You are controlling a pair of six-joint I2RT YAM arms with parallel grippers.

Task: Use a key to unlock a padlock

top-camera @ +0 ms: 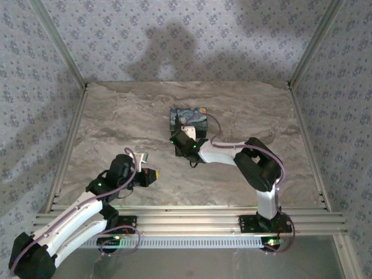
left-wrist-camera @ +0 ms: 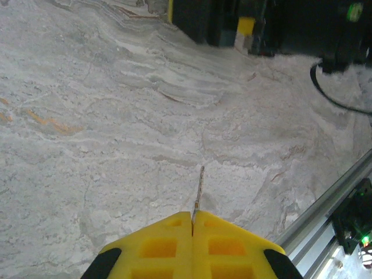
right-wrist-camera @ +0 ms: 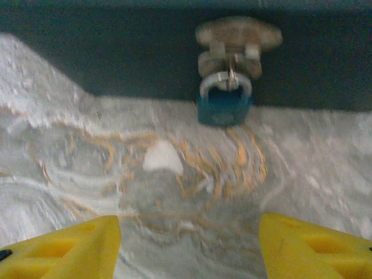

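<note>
Near left, my left gripper (left-wrist-camera: 192, 218) is clamped shut on the key (left-wrist-camera: 199, 189), blade poking out over the table (left-wrist-camera: 87, 116), so pickup looks done. Further out, my right gripper (right-wrist-camera: 189, 232) sits with fingers spread and empty, facing the little blue padlock (right-wrist-camera: 224, 104) hanging shackle-closed from the hasp (right-wrist-camera: 235, 40) on the painted box (top-camera: 189, 116). Steadying the padlock, inserting the key and turning it are all left, I reckon.

The padlock (right-wrist-camera: 224, 107) hangs on the box (top-camera: 192, 114), before the right tool (right-wrist-camera: 187, 225).
</note>
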